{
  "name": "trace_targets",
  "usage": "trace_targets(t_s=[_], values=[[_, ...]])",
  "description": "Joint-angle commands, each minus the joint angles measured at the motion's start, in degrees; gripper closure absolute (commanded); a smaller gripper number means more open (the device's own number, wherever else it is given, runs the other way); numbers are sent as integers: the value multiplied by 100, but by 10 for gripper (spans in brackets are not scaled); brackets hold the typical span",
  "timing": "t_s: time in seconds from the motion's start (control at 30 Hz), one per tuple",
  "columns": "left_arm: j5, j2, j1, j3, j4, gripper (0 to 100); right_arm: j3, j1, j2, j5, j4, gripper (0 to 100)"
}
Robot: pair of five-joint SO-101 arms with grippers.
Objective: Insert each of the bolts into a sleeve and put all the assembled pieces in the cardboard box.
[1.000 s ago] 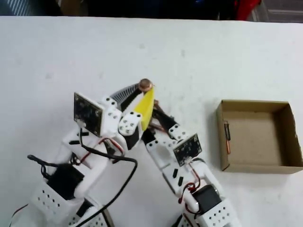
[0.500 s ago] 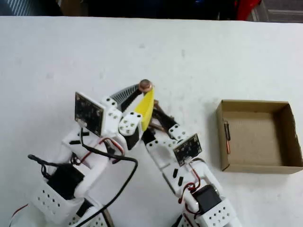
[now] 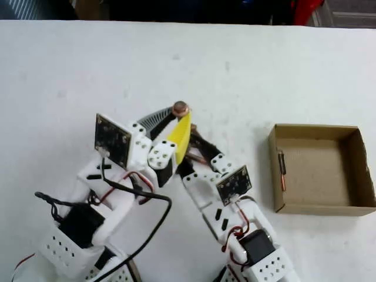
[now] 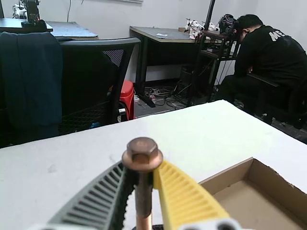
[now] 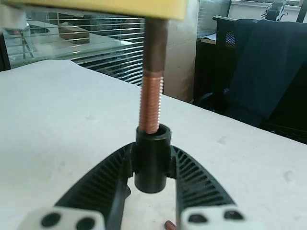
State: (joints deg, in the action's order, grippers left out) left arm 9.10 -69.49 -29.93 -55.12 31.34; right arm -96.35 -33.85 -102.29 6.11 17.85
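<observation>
A copper bolt (image 4: 142, 182) stands upright between a grey finger and a yellow finger (image 4: 184, 199) of my left gripper (image 4: 143, 201), which is shut on it; its hex head (image 3: 180, 108) shows from above. Below it, my right gripper (image 5: 151, 167) is shut on a short black sleeve (image 5: 152, 163), held upright. The bolt's threaded tip (image 5: 151, 108) reaches into the sleeve's mouth. Both grippers meet above the table's middle, left of the cardboard box (image 3: 276, 176). One assembled piece (image 3: 282, 170) lies inside the box along its left wall.
The white table (image 3: 247, 70) stretches open behind and to the left of the arms. Another small copper end (image 5: 169, 224) lies on the table beneath the right gripper. Chairs and desks stand beyond the table's far edge.
The left arm has shifted slightly, carrying the bolt a little lower and nearer the right gripper. The right arm has barely moved. The box is unchanged.
</observation>
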Motion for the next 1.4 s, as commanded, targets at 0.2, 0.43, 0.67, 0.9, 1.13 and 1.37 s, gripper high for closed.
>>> trace_targets(t_s=[0.2,0.43,0.67,0.9,1.13,1.37], values=[[-70,-145,-57,53,-26,978,-44,40,-92,0,-154,975],[-141,-136,-57,-422,-527,978,-44,40,-92,0,-145,975],[-273,-154,-84,-721,-703,978,-44,40,-92,0,-145,975],[-290,-154,-92,-888,-536,978,-44,40,-92,0,-136,975],[-308,-154,-75,-1275,-589,976,-44,57,-92,0,-127,975],[-316,-154,-57,-1266,-571,879,-44,66,-92,0,-127,975]])
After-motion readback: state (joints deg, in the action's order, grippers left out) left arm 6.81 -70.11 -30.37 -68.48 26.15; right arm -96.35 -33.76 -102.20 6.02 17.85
